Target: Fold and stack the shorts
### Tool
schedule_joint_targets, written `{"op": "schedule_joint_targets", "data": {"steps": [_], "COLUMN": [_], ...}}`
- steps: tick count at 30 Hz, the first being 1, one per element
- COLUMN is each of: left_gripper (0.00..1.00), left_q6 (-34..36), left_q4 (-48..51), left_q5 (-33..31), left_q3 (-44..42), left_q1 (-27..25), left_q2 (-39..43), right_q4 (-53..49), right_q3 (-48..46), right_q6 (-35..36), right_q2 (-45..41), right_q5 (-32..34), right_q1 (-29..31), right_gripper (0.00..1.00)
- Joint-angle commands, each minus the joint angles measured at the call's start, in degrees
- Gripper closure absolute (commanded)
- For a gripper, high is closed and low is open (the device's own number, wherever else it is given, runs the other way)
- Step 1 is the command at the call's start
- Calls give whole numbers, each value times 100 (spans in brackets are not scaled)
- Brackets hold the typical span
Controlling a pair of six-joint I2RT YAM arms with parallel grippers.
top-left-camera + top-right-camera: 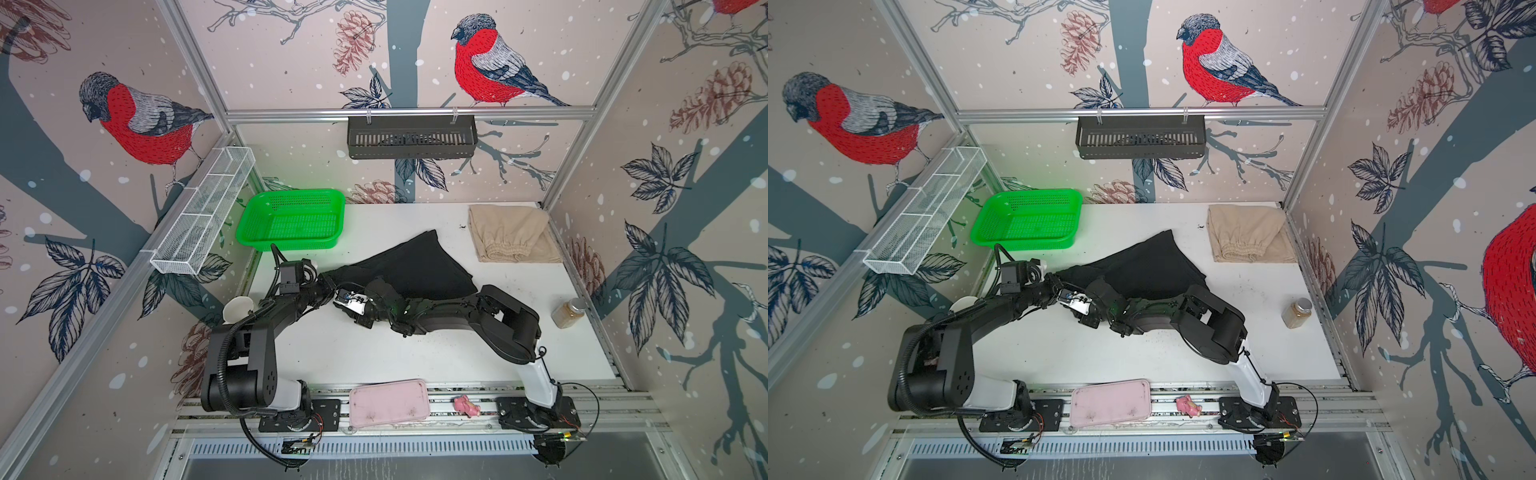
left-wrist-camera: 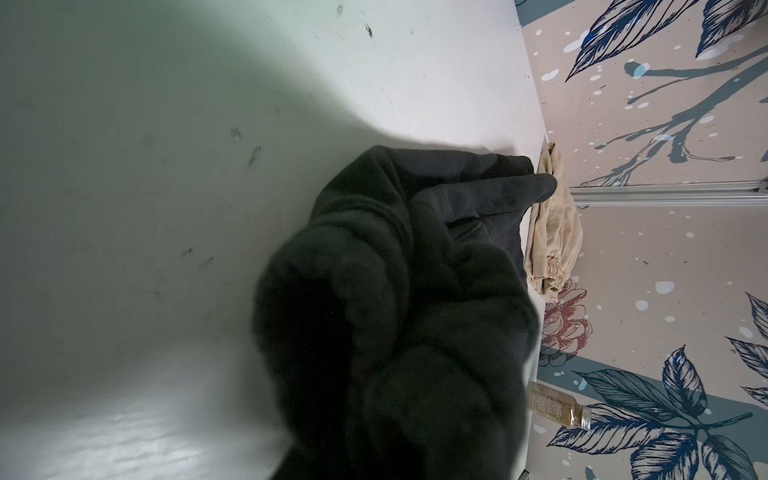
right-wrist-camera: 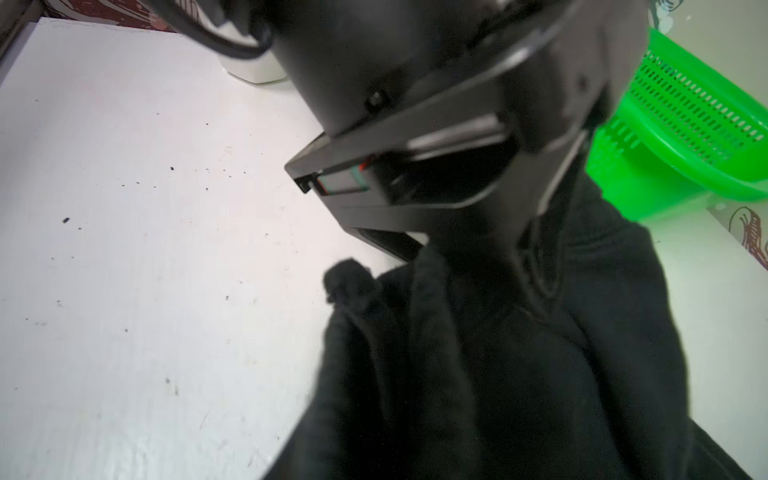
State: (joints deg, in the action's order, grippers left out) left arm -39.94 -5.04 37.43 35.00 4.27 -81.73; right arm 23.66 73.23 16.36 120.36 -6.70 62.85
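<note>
The black shorts (image 1: 415,266) lie across the middle of the white table (image 1: 374,357), with one end drawn up into a bunch at the left. There both grippers meet. My left gripper (image 1: 329,281) is closing on that bunched end. In the right wrist view the cloth (image 3: 498,374) comes out from between its fingers (image 3: 538,253). My right gripper (image 1: 341,291) is pressed against the same bunch, and black cloth hides its jaws. In the left wrist view the black shorts (image 2: 415,311) fill the near field. The beige shorts (image 1: 513,239) lie folded at the back right corner.
A green basket (image 1: 291,218) stands at the back left and a jar (image 1: 568,312) near the right wall. A pink tray (image 1: 388,402) and a small pink rag (image 1: 467,406) rest on the front rail. A white cup (image 1: 237,309) sits by the left arm.
</note>
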Motion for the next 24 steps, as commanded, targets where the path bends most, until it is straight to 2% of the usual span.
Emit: {"op": "schedule_joint_targets", "data": {"steps": [1, 4, 6, 10, 14, 16, 20, 24], "left_gripper": [100, 100, 100, 100, 100, 100, 100, 100], "left_q6": [404, 613, 800, 1379, 1797, 1903, 1860, 1958], "left_q4": [648, 1192, 1664, 2787, 3629, 3888, 4009, 4352], "left_q5": [-23, 19, 27, -40, -100, -107, 90, -18], "left_q3": [314, 596, 838, 1520, 2149, 2441, 2734, 3225], "left_q1": [-10, 83, 213, 496, 634, 636, 636, 652], "left_q2": [108, 220, 280, 342, 252, 140, -20, -288], "right_q4": [-111, -214, -409, -1093, -1681, -1716, -1602, -1868], "right_q3": [96, -101, -272, -572, -550, -489, -76, 687], "right_q6": [-427, -985, -1243, -1123, -676, -577, -430, -438], "right_q2": [-288, -771, -1086, -1519, -1344, -1163, -502, 334], "right_q5": [-507, -1177, -1355, -1053, -555, -554, -546, -791], "right_q1": [-101, -479, -790, -1292, -1309, -1190, -766, -441], "right_gripper": [24, 17, 18, 33, 64, 74, 84, 90]}}
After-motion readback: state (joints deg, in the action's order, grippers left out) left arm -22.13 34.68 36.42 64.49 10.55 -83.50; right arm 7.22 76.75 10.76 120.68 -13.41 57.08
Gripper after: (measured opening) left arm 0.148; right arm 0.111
